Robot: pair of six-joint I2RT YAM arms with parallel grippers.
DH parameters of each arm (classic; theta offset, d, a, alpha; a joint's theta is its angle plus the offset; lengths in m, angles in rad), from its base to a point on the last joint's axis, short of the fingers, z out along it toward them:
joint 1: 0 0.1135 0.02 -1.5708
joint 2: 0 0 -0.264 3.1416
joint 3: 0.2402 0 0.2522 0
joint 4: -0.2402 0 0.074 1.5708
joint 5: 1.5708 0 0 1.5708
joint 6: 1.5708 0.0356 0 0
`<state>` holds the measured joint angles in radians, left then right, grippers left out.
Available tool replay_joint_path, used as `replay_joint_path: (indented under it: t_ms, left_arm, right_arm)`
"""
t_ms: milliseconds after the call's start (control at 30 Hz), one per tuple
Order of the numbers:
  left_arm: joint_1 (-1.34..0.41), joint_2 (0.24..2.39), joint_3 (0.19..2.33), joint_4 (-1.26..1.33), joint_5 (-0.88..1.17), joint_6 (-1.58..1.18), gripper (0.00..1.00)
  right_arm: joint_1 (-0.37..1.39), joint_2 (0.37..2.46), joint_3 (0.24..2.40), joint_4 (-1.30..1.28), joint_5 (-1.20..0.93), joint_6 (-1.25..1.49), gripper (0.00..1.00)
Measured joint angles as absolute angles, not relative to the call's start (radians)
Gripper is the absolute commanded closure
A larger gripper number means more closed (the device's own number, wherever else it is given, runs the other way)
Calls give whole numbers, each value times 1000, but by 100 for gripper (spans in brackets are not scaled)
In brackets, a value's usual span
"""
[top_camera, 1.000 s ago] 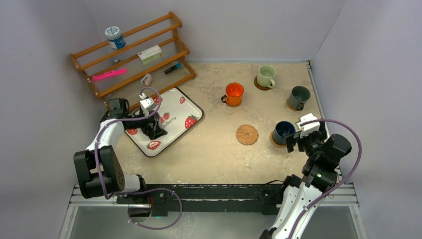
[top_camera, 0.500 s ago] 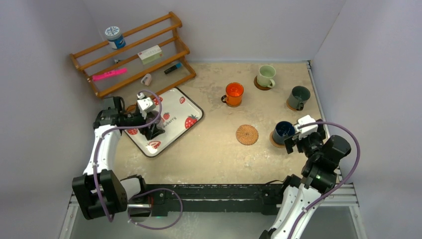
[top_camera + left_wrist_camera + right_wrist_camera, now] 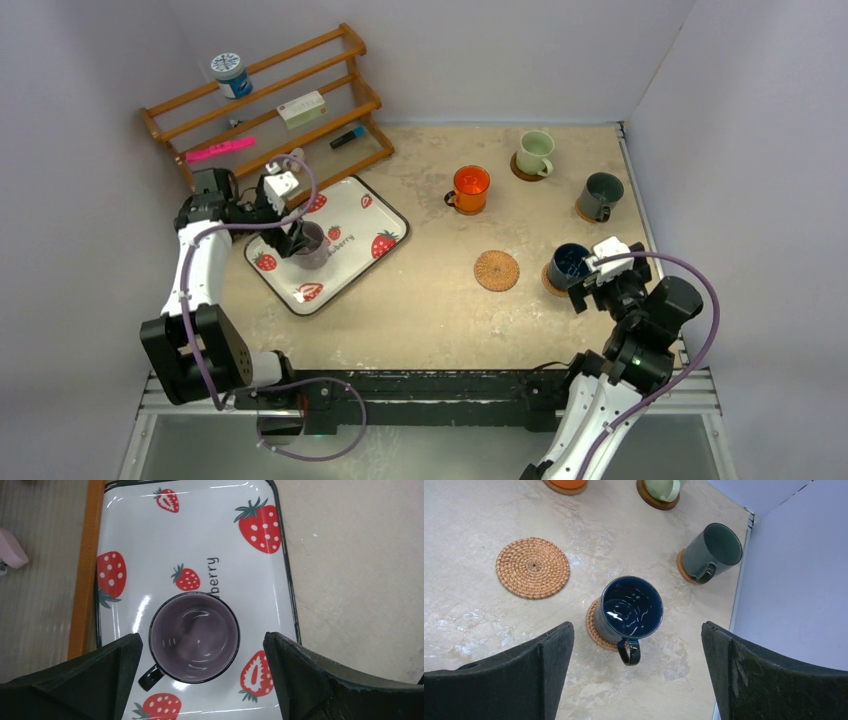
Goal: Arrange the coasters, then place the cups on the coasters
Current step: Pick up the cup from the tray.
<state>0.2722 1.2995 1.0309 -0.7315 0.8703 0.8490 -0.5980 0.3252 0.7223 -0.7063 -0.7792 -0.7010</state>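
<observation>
Purple-grey cup (image 3: 194, 637) sits between spread jaws of left end effector (image 3: 201, 639)

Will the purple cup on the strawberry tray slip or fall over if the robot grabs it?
Probably stiff: the purple cup looks like glossy glass or ceramic, so maybe slippery and breakable. It stands upright and squat, so tipping seems unlikely. On the shiny tray it might slide if pushed.

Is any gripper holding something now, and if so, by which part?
Nothing is held. The left gripper is open over the purple cup on the strawberry tray, not touching it. The right gripper is open over the dark blue cup.
</observation>
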Motion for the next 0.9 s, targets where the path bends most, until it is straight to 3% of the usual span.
replay_joint_path:
  t_ms: [467, 900]
  left_arm:
    - [325, 1501, 1189, -1012, 740, 1303, 0]
    - [405, 1614, 1232, -1097, 720, 1556, 0]
  right_arm:
    - [-598, 325, 722, -714, -781, -716, 1]
    - [-598, 325, 722, -721, -788, -732, 1]
